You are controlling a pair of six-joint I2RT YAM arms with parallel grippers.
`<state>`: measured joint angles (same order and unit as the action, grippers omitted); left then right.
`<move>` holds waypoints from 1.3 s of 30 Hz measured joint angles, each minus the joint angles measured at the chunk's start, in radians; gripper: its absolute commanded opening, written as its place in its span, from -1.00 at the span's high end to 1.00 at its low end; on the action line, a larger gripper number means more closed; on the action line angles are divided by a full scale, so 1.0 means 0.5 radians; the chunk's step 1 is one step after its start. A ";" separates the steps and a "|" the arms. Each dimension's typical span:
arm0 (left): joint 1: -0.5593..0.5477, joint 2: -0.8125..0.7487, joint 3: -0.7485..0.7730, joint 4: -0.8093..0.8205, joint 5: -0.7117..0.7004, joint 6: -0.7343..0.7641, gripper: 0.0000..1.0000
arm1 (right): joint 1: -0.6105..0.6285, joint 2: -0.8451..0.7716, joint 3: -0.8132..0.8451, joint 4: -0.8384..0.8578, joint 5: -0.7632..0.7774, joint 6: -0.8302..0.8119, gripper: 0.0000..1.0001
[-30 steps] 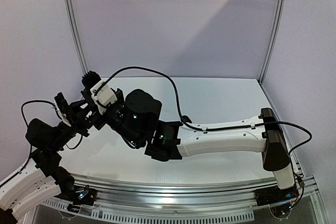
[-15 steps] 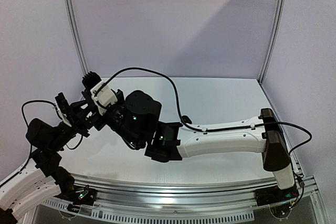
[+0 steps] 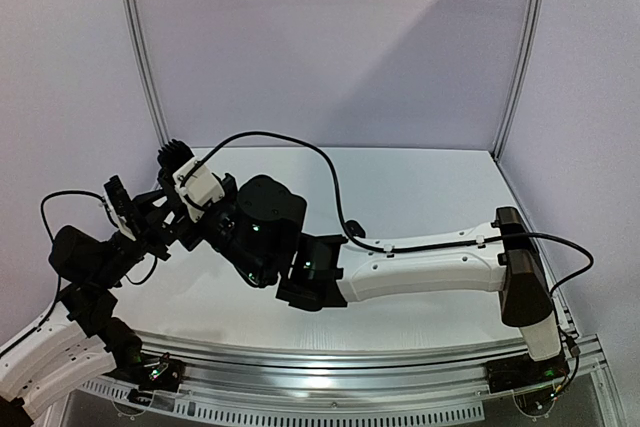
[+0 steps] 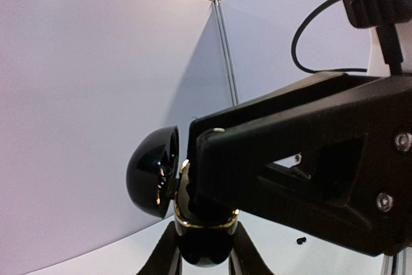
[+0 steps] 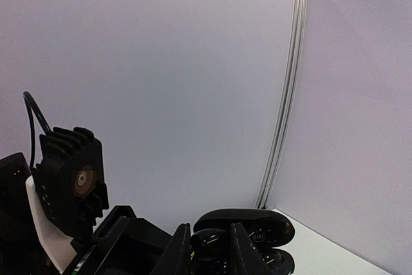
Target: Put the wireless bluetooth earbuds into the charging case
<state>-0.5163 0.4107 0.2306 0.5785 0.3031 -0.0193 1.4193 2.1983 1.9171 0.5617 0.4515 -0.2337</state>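
Note:
In the left wrist view, my left gripper (image 4: 205,254) is shut on a glossy black charging case (image 4: 193,222) with a gold rim, held off the table with its domed lid (image 4: 151,172) swung open. My right gripper (image 5: 209,233) reaches into the open case from the side. A glossy black earbud (image 5: 212,244) sits between its fingers at the case's mouth, in front of the lid (image 5: 261,227). From above, both grippers meet at the left (image 3: 185,222) and the case is hidden there. Another tiny black earbud (image 4: 300,241) lies on the white table.
The right arm (image 3: 430,267) stretches across the table's front half towards the left. The left arm's camera housing (image 5: 71,185) stands close beside the right fingers. Pale walls and a metal corner post (image 5: 286,94) close off the back.
Almost nothing has changed. The right arm's wrist has hardly moved, its gripper has opened a little, and the left gripper keeps its hold.

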 measured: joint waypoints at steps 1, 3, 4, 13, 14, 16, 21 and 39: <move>0.000 0.000 0.000 -0.001 0.001 0.000 1.00 | 0.000 0.000 0.000 0.000 0.001 -0.001 0.60; 0.000 0.000 0.000 0.000 0.002 0.000 1.00 | 0.000 0.000 0.000 -0.001 0.001 -0.002 0.59; 0.000 0.000 0.000 0.000 0.002 0.000 1.00 | 0.000 0.000 0.000 -0.001 0.001 -0.002 0.58; 0.000 0.000 0.000 0.001 0.007 -0.001 1.00 | 0.000 0.000 0.002 -0.017 0.020 -0.018 0.56; 0.000 0.000 0.000 0.001 0.007 -0.004 1.00 | 0.000 0.000 0.005 -0.022 0.021 -0.023 0.56; 0.000 0.001 0.000 0.000 0.008 -0.020 1.00 | 0.000 0.000 0.009 -0.034 0.024 -0.028 0.56; 0.000 0.001 0.000 -0.005 0.023 -0.049 1.00 | 0.002 0.000 0.017 -0.056 0.046 -0.031 0.53; 0.000 0.011 0.000 -0.047 0.069 -0.093 1.00 | 0.004 0.000 0.039 -0.137 0.085 -0.024 0.46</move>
<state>-0.5163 0.4160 0.2306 0.5552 0.3374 -0.0658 1.4212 2.1983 1.9366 0.4931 0.4938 -0.2459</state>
